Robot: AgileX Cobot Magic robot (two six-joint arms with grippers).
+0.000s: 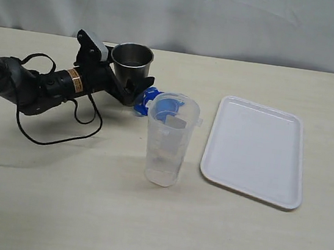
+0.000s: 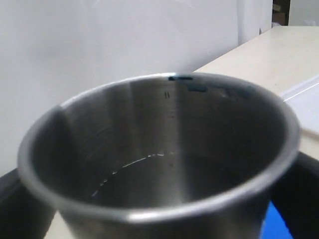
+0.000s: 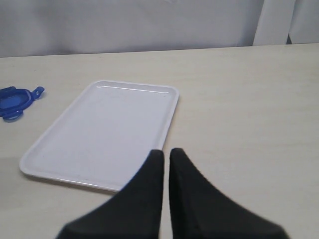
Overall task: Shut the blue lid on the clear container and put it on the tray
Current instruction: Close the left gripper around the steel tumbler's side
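Note:
The clear container [image 1: 169, 144] stands upright and open-topped on the table, left of the white tray [image 1: 256, 150]. The blue lid [image 1: 157, 103] lies on the table just behind the container and is partly seen through it. It also shows in the right wrist view as the blue lid [image 3: 14, 98], left of the tray [image 3: 104, 129]. My left gripper [image 1: 139, 94] reaches around the steel cup, its tips at the lid's left edge. In the left wrist view its dark fingers [image 2: 301, 194] stand wide apart, with their tips hidden by the cup. My right gripper [image 3: 166, 154] is shut and holds nothing.
A steel cup [image 1: 131, 62] stands between the left gripper's open fingers and fills the left wrist view as the steel cup [image 2: 159, 164]. A black cable [image 1: 60, 139] loops on the table by the left arm. The right arm is outside the exterior view.

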